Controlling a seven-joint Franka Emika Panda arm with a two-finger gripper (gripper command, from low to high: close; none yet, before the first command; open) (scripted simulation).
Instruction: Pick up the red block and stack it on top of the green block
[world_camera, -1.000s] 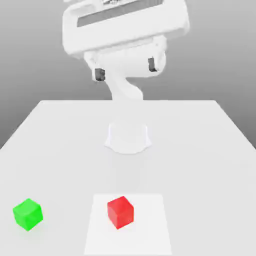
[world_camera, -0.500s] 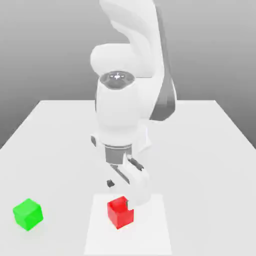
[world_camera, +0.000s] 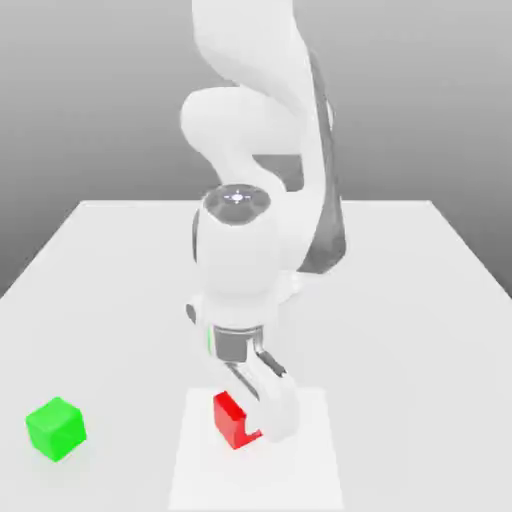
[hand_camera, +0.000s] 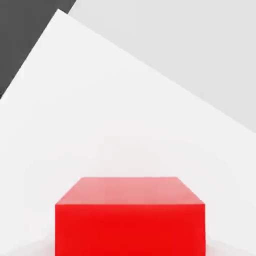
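Low in the centre of the exterior frame, the gripper (world_camera: 252, 425) stands clamped around the red block (world_camera: 232, 421), one white finger (world_camera: 274, 408) covering the cube's right side. Grasped block and hand hover just above a pale square mat (world_camera: 310, 470) on the table (world_camera: 420, 300). Near the frame's lower left corner, well apart, sits the green block (world_camera: 55, 428). Grasping appears complete; lifting has just begun, which calls for a straight rise, a carry leftward, and squaring the red block over the green before release.
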